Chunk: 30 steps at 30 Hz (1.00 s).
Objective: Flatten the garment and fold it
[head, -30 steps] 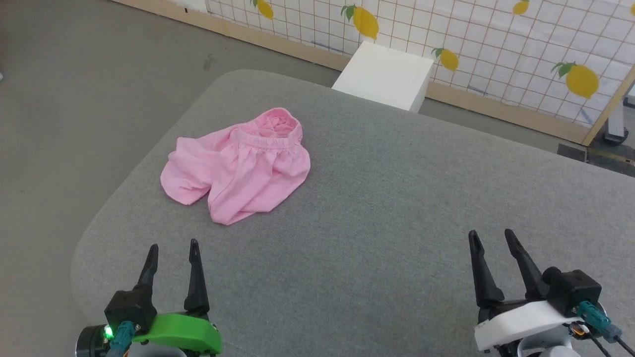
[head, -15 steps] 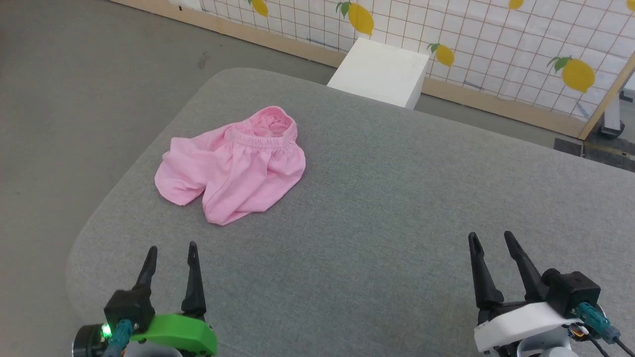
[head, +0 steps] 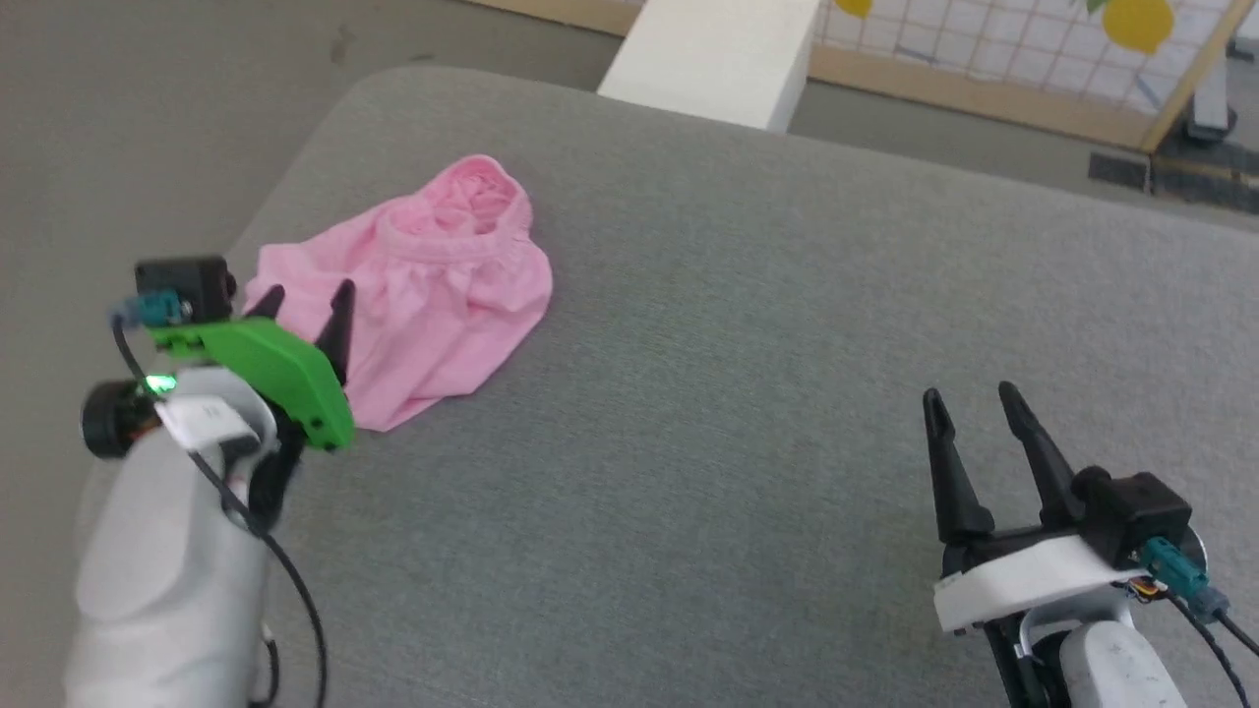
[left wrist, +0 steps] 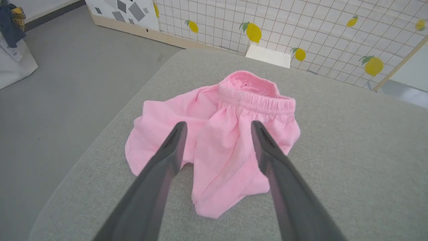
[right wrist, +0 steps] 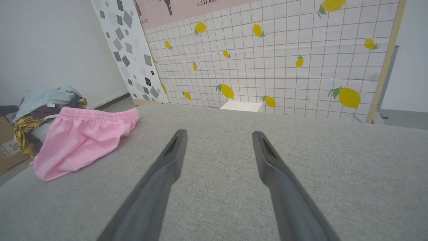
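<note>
The garment (head: 433, 285) is a pair of light pink shorts lying rumpled on the grey cushioned table (head: 767, 324), near its far left corner, waistband at the far end and legs toward me. The left wrist view shows the garment (left wrist: 227, 140) with its gathered waistband and both legs bunched. My left gripper (head: 305, 300) hovers raised over the garment's near left leg, open, nothing between its fingers (left wrist: 167, 157). My right gripper (head: 969, 408) stands open near the table's front right, far from the garment (right wrist: 83, 137).
A white box (head: 708, 59) stands on the floor beyond the table's far edge, before a lemon-patterned panel (right wrist: 267, 60). A heap of other clothes (right wrist: 43, 103) lies off the table's left side. The table's left edge (head: 266, 197) runs close beside the garment.
My left arm has reached forward until its gripper is over the garment's near leg. The head camera has tipped down and shifted. The right gripper keeps its pose.
</note>
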Tool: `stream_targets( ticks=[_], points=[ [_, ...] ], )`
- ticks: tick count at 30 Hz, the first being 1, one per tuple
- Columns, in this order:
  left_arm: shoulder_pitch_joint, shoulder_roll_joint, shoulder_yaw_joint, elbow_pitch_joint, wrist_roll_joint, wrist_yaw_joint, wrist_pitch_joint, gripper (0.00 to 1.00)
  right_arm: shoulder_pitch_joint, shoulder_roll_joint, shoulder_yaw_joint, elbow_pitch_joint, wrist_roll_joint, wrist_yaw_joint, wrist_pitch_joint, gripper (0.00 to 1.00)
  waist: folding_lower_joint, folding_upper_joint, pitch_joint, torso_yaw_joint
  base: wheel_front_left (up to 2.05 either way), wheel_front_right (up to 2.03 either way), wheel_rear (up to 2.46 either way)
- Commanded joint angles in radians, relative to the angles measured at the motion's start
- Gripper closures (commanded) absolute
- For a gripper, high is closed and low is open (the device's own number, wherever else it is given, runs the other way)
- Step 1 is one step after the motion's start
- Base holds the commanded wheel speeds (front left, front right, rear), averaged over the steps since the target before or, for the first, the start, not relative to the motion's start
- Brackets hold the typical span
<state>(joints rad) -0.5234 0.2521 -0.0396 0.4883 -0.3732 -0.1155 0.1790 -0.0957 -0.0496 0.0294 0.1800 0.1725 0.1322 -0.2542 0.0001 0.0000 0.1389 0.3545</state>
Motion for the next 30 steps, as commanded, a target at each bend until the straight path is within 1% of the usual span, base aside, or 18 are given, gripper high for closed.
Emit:
stream_targets(
  ticks=[1, 7, 9, 11, 13, 14, 15, 16, 20, 24, 27, 30],
  points=[
    [-0.045, 0.02, -0.014, 0.028, -0.023, -0.01, 0.026, 0.0, -0.016, -0.001, -0.003, -0.006, -0.01, -0.002, 0.002, 0.0, -0.0001, 0.0, 0.09, -0.09, 0.0, 0.0, 0.0],
    [-0.146, 0.088, -0.095, 0.123, -0.091, -0.015, 0.101, 0.0, -0.029, -0.001, -0.022, -0.032, -0.024, -0.002, 0.002, 0.0, -0.0001, 0.0, 0.16, -0.151, 0.0, 0.0, 0.0],
    [-0.162, 0.105, -0.111, 0.146, -0.115, -0.015, 0.099, 0.0, -0.034, -0.001, -0.027, -0.038, -0.025, -0.002, 0.002, 0.0, -0.0001, 0.0, 0.177, -0.164, 0.0, 0.0, 0.0],
    [-0.171, 0.127, -0.114, 0.181, -0.115, -0.014, 0.09, 0.0, -0.039, -0.001, -0.028, -0.041, -0.022, -0.002, 0.002, 0.0, -0.0001, 0.0, 0.187, -0.174, 0.0, 0.0, 0.0],
    [-0.177, 0.141, -0.11, 0.213, -0.103, 0.0, 0.064, 0.0, -0.044, -0.001, -0.03, -0.044, -0.016, -0.002, 0.0, 0.0, -0.0001, 0.0, 0.195, -0.181, 0.0, 0.0, 0.0],
    [-0.18, 0.144, -0.107, 0.224, -0.099, 0.01, 0.046, 0.33, -0.046, -0.001, -0.03, -0.045, -0.013, -0.002, 0.0, 0.0, -0.0001, 0.0, 0.196, -0.183, 0.0, 0.0, 0.0],
    [-0.182, 0.146, -0.108, 0.235, -0.092, 0.015, 0.024, 0.93, -0.047, -0.001, -0.029, -0.044, -0.01, -0.002, -0.001, 0.0, -0.0001, 0.0, 0.196, -0.184, 0.0, 0.0, 0.0],
    [-0.183, 0.147, -0.111, 0.241, -0.087, 0.014, 0.006, 1.0, -0.047, -0.001, -0.028, -0.043, -0.007, -0.002, -0.002, 0.0, -0.0001, 0.0, 0.195, -0.185, 0.0, 0.0, 0.0],
    [-0.198, 0.143, -0.124, 0.25, -0.072, 0.01, -0.07, 1.0, -0.048, -0.001, -0.019, -0.031, 0.007, -0.002, -0.004, 0.0, -0.0001, 0.0, 0.18, -0.18, 0.0, 0.0, 0.0],
    [-0.235, 0.114, -0.12, 0.214, -0.09, 0.005, -0.135, 1.0, -0.052, -0.001, -0.002, -0.012, 0.023, -0.002, -0.006, 0.0, -0.0001, 0.0, 0.143, -0.184, 0.0, 0.0, 0.0],
    [-0.264, 0.078, -0.158, 0.147, -0.085, -0.003, -0.168, 1.0, -0.056, -0.001, 0.006, 0.002, 0.038, -0.002, -0.007, 0.0, -0.0001, 0.0, 0.107, -0.194, 0.0, 0.0, 0.0],
    [-0.278, 0.04, -0.226, 0.076, -0.078, -0.01, -0.158, 1.0, -0.056, -0.001, 0.015, 0.006, 0.057, -0.002, -0.007, 0.0, -0.0001, 0.0, 0.071, -0.223, 0.0, 0.0, 0.0]
  ],
)
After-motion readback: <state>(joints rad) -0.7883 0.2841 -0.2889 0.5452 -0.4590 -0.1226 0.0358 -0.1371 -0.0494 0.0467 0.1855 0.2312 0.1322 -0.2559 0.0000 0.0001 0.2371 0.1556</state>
